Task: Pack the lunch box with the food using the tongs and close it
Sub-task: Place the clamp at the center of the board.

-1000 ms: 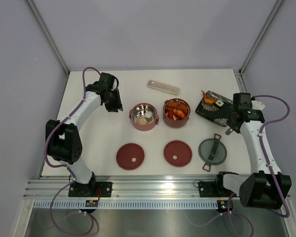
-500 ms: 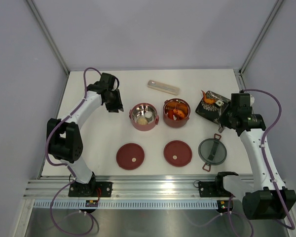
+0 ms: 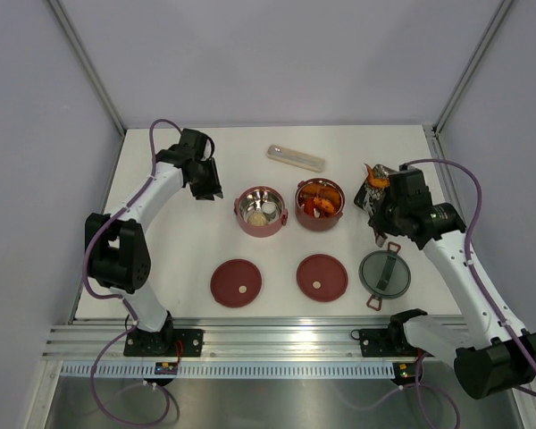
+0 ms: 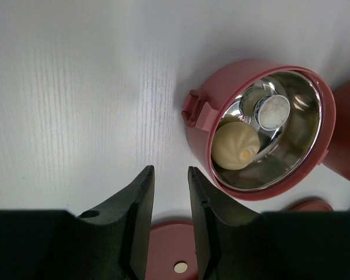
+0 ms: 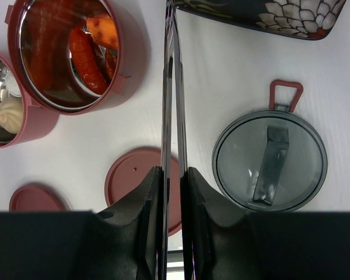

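Observation:
The lunch box is two maroon bowls. The left bowl (image 3: 261, 211) (image 4: 262, 131) holds a pale bun (image 4: 235, 146) and a small white piece (image 4: 272, 111). The right bowl (image 3: 320, 204) (image 5: 70, 52) holds orange-red food (image 5: 84, 49). More food, an orange shrimp (image 3: 375, 177), lies on the black tray (image 3: 381, 194). My right gripper (image 3: 386, 214) (image 5: 174, 175) is shut on the silver tongs (image 5: 174, 87), whose arms are pressed nearly together and point between the right bowl and the tray. My left gripper (image 3: 205, 189) (image 4: 170, 175) is open and empty, left of the left bowl.
Two flat maroon lids (image 3: 236, 282) (image 3: 322, 277) lie in front of the bowls. The grey top lid (image 3: 384, 273) (image 5: 270, 160) with red latches lies at the right front. A beige cutlery case (image 3: 296, 157) lies behind the bowls.
My right arm has swung left from the tray's right side toward the bowls, carrying the tongs. The left arm has hardly moved.

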Motion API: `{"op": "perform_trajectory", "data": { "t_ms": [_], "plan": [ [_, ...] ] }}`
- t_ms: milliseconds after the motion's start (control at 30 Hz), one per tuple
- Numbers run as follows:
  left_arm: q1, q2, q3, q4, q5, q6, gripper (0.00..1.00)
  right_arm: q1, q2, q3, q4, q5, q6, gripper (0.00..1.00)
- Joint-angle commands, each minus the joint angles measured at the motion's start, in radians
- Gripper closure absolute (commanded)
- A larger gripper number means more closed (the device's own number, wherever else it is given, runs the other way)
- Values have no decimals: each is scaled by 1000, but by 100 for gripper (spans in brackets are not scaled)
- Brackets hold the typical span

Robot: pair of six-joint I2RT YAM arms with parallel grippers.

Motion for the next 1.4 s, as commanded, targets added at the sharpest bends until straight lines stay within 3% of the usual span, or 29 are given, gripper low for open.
{"op": "perform_trajectory", "data": {
  "t_ms": [0, 167, 600, 1033, 1233, 1367],
  "plan": [
    [7, -7, 29, 13, 24, -5, 67, 36, -3, -37, 41, -13, 56, 100],
    [10, 0, 23, 19, 50, -12, 67, 64, 11, -120, 81, -22, 104, 100],
    [9, -4, 23, 18, 47, -13, 67, 79, 68, -114, 86, -16, 72, 100],
    [29, -16, 32, 10, 36, -10, 67, 172, 82, 130, 37, 78, 23, 100],
    [38, -24, 28, 7, 35, -2, 67, 174, 189, 204, 139, 189, -68, 100],
    [38, -30, 20, 8, 39, -2, 67, 127, 347, 283, 277, 225, -165, 100]
  ]
}}
